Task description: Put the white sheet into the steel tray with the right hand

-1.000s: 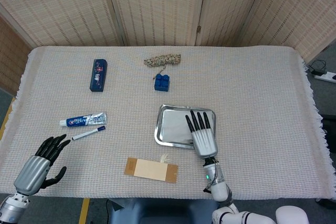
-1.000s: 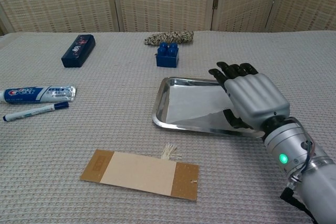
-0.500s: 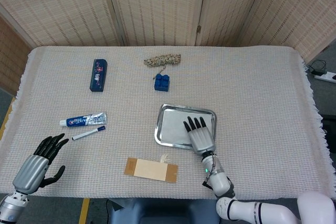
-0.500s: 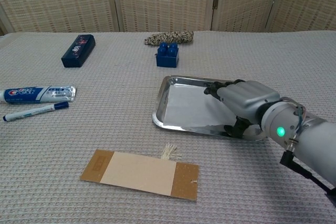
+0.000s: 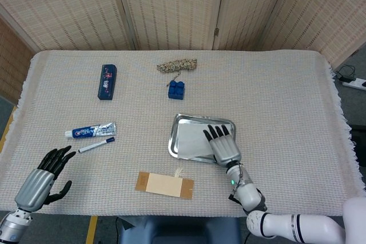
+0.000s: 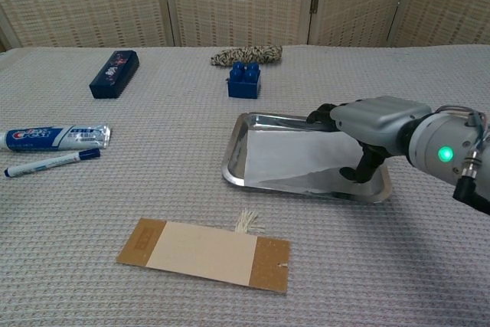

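The steel tray [image 5: 176, 120] [image 6: 233, 160] lies right of the table's middle. The white sheet [image 5: 190, 140] [image 6: 285, 156] lies inside it, covering most of the floor. My right hand [image 5: 223, 145] [image 6: 373, 122] hovers over the tray's right end with its fingers stretched out flat toward the left. Its thumb [image 6: 368, 163] points down to the tray floor beside the sheet's near right corner, and nothing is pinched. My left hand [image 5: 45, 176] hovers at the table's near left edge, fingers apart and holding nothing. It appears only in the head view.
A cardboard strip [image 5: 164, 185] [image 6: 205, 254] lies just in front of the tray. A toothpaste tube [image 6: 55, 137] and a marker [image 6: 50, 162] are at the left. A dark blue box [image 6: 114, 73], a blue brick [image 6: 243, 80] and a rope bundle [image 6: 246, 54] sit further back.
My right hand has stayed over the tray's right end and turned side-on. The sheet now lies flatter in the tray. The left hand has stayed where it was.
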Available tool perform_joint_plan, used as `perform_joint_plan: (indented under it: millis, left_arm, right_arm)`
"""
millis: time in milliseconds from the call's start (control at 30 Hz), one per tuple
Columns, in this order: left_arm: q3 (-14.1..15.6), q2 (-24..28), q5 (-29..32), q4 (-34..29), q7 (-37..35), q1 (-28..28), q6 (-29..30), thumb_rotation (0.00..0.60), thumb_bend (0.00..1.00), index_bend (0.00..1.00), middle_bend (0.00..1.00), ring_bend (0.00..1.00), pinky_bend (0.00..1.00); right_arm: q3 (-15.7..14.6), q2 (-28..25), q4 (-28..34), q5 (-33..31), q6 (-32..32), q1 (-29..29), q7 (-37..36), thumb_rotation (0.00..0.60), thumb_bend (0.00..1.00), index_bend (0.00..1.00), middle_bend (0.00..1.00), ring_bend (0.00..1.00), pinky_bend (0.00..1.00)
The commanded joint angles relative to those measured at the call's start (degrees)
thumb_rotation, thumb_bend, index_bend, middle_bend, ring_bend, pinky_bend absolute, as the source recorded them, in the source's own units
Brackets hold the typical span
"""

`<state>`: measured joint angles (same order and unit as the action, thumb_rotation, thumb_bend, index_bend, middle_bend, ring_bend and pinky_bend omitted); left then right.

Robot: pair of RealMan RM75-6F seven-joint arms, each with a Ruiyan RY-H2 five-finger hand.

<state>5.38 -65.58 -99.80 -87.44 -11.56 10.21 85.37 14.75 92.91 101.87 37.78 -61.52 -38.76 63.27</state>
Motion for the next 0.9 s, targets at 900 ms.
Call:
perform_joint_plan:
  millis: [900]
  left_arm:
    - [0.2,0.13,-0.09,-0.65,0.89,0.18,-0.72,0.6,0.53,0.0,0.0,0.0,0.0]
  right_arm:
    - [-3.51,-4.42,2.8,-12.59,-1.2,-10.95,-6.48,0.6,0.48,0.0,0.0,0.0,0.0]
